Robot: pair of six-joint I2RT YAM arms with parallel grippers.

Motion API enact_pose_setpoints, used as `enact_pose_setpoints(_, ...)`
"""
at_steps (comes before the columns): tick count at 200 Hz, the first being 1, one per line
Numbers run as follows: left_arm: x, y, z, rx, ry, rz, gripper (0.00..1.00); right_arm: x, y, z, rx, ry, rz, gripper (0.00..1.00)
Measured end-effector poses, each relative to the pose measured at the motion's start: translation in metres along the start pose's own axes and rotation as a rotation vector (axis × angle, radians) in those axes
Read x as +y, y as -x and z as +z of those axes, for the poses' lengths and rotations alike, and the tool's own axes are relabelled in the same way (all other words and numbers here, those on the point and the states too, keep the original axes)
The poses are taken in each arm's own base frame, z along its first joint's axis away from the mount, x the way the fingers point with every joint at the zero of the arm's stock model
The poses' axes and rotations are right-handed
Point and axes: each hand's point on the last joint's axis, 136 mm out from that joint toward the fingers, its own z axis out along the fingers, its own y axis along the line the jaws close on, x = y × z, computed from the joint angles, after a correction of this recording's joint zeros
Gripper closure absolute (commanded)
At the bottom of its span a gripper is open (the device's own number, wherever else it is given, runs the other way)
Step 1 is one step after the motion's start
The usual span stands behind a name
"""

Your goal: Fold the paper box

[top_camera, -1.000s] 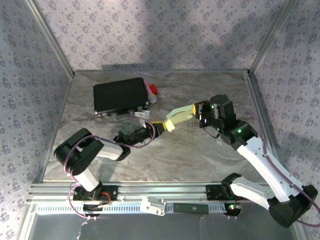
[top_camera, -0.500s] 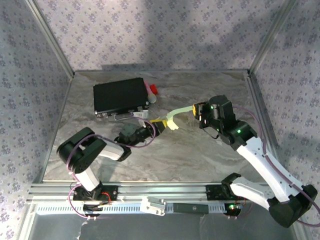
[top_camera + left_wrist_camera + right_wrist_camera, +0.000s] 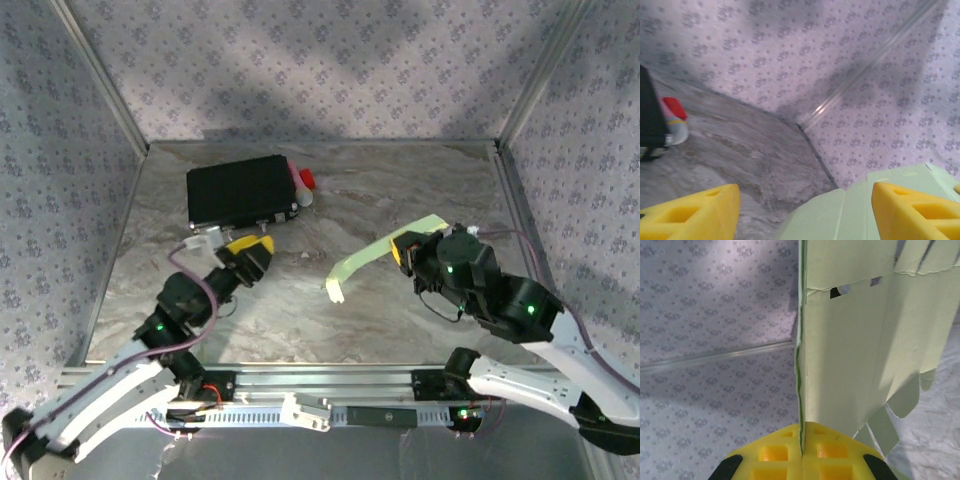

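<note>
So my right gripper (image 3: 801,440) is clamped tight on one edge of the paper box (image 3: 385,255). It's a flat pale green die-cut sheet, held up off the table (image 3: 380,330) with the far end sagging down toward my left side. My left gripper (image 3: 250,247) is spread wide with nothing in it, sitting well apart from the sheet, near the black case (image 3: 240,190).

My worry is that it's one thin edge in one pinch. The card could pivot or slide out, and if I lower it carelessly those little tabs could crumple on the table. Squeezing there might also leave a crease where I don't want one.

As for containers, the sheet isn't a box yet, so it holds nothing. The case is shut, so no idea what's inside.
</note>
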Motion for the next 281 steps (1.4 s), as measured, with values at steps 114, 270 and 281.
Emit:
enact_pose_setpoints(114,0.081,-0.056,-0.012,0.282,0.321,0.009,0.34,-0.046,0.034,0.162,-0.134,-0.287,0.061,1.0)
enact_pose_setpoints(270,0.12,-0.129,0.01,0.564,0.36,0.098,0.46,-0.095,0.039,0.235,0.072,-0.228,-0.029,1.0)
enact_pose_setpoints(281,0.12,-0.129,0.012,0.561,0.354,0.104,0.45,-0.101,0.037,0.238,0.085,-0.221,-0.033,1.0)
